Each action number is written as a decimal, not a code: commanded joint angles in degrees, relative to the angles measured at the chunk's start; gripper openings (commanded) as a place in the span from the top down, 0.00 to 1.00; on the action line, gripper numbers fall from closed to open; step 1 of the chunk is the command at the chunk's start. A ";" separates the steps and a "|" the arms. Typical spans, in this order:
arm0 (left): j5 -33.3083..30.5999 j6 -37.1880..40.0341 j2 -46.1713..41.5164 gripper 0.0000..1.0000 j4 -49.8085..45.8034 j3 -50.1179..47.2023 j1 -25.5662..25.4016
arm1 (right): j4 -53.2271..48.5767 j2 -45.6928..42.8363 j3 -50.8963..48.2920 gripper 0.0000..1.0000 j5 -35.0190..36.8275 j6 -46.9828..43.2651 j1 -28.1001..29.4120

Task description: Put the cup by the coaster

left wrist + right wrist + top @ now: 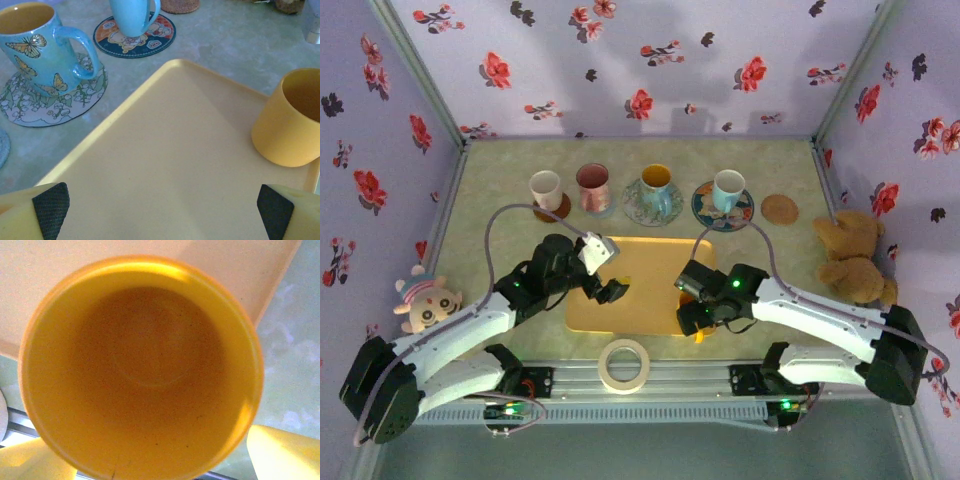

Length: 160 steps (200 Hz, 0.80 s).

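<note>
**A:** What sits closest under the right wrist lens?

**B:** The yellow cup [145, 370], seen straight down its empty mouth. It stands upright on the tray's near right corner.

**A:** And the wider scene, biggest thing first?

**B:** The pale green table [500, 200], then the yellow tray [645, 295] in the middle of it. Along the far edge stand four mugs, each on its own coaster. To their right lies one bare cork coaster [780, 208], between the light-blue mug [728, 188] and the teddy bear [850, 255].

**A:** What are the grippers doing?

**B:** The right gripper [157, 457] straddles the cup, with a yellow finger [280, 455] showing on each side of the rim. I cannot tell whether they are pressing on the wall or just flanking it. The left gripper [162, 212] hangs over the tray with its jaws spread wide. Its black pads [50, 210] are far apart and nothing is between them.

**A:** So which step is this?

**B:** The grasp, I'd say. The cup has not left the tray, so carrying and placing it are both yet to come.

**A:** What does the next move need?

**B:** A firm, even squeeze on the wall, then a lift high enough to clear the tray's lip. After that, the cup has to travel to the far right and be set down beside the cork coaster, without knocking the light-blue mug or the bear.
</note>
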 commanded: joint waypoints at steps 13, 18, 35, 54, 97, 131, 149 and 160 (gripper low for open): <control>-0.69 -0.26 1.08 0.00 1.50 1.34 -0.31 | 2.22 -0.39 -1.67 0.19 -0.49 0.83 -3.90; -0.72 -0.21 1.26 0.00 1.63 1.43 -0.35 | 2.76 -0.68 -1.96 0.19 -0.85 0.58 -4.58; -0.91 -0.17 2.09 0.00 2.19 1.77 -0.22 | 4.10 -1.30 -2.40 0.22 -2.08 -0.49 -6.86; -0.93 -0.26 3.00 0.00 2.93 2.23 -0.17 | 4.77 -0.68 -1.96 0.23 -2.95 -2.48 -8.12; -0.82 0.18 4.38 0.00 3.34 3.14 -0.08 | 4.71 3.87 0.75 0.23 -3.31 -7.39 -9.10; -0.82 0.38 4.54 0.00 3.32 3.61 0.29 | 5.29 7.07 2.55 0.21 -3.48 -11.38 -9.76; -0.82 0.36 4.62 0.00 3.34 3.69 0.48 | 5.80 8.36 3.09 0.20 -3.36 -14.08 -9.91; -0.82 0.44 4.71 0.00 3.26 3.79 0.60 | 6.30 8.93 3.25 0.20 -4.35 -14.72 -10.86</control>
